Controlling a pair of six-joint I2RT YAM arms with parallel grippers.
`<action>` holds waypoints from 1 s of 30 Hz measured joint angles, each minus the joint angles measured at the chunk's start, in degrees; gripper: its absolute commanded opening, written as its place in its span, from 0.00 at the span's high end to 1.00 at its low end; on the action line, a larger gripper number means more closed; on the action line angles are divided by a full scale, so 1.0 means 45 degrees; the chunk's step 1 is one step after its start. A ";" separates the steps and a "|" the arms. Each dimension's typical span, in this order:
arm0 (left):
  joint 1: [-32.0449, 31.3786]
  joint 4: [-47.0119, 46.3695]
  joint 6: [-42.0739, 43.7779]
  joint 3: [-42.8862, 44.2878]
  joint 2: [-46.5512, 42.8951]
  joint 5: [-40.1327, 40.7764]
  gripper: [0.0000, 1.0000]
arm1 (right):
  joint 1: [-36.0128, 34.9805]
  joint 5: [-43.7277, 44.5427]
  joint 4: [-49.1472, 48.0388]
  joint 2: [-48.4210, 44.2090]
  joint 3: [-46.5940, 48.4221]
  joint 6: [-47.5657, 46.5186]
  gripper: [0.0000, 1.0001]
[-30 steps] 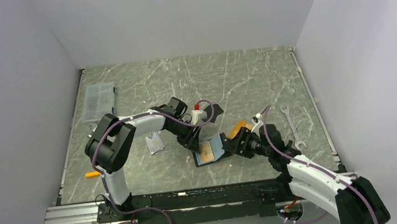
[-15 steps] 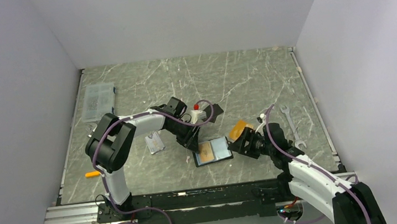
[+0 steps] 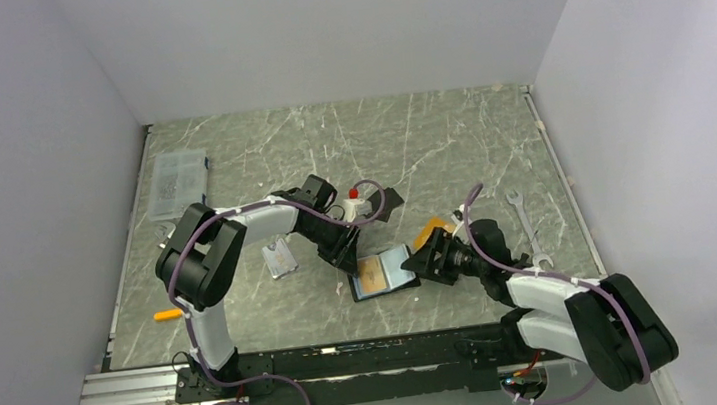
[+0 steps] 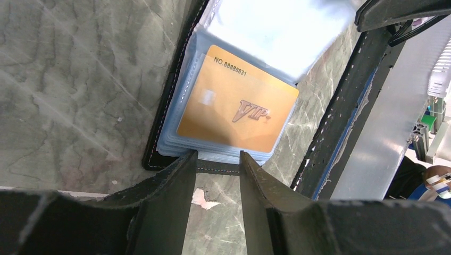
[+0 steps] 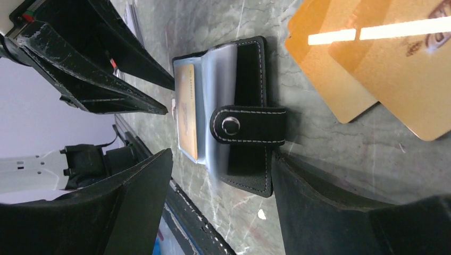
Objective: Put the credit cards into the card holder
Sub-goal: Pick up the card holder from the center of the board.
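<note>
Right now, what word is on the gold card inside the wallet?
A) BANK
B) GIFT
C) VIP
C: in the left wrist view, the gold card sitting in the wallet's clear pocket has "VIP" written on it.

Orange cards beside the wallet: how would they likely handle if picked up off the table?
The orange cards lie flat and overlapping on the stone table, so they probably offer little edge to pinch and may slide. Their sharp light reflection suggests smooth, slippery plastic, likely light and stiff.
</note>
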State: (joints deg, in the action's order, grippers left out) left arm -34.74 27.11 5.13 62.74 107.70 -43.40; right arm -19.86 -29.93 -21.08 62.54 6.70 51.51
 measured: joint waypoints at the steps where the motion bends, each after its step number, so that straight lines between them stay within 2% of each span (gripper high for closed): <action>1: 0.0010 -0.0005 0.0000 0.0000 0.0005 -0.0010 0.56 | 0.0000 -0.0097 -0.0219 0.0165 0.0000 0.0039 0.29; 20: 0.0039 0.0005 0.0000 0.0000 0.0015 -0.0019 0.58 | -0.0024 -0.1520 -0.1778 -0.0729 -0.0155 0.1171 0.34; 26: 0.0073 0.0024 0.0000 0.0000 0.0015 -0.0024 0.59 | -0.0029 -0.1758 -0.2001 -0.0437 -0.0151 0.1248 0.35; 29: 0.0097 0.0034 0.0000 -0.0005 0.0015 -0.0024 0.59 | -0.0068 -0.1729 -0.1647 -0.0301 -0.0024 0.1054 0.41; 30: 0.0097 0.0039 0.0000 0.0000 0.0015 -0.0024 0.59 | -0.0121 -0.1642 -0.1277 -0.0301 0.0146 0.0884 0.46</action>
State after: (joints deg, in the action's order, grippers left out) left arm -34.30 27.29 5.13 62.74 107.77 -43.51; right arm -20.40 -37.32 -26.83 61.19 7.35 55.48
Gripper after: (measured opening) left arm 0.408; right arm 0.628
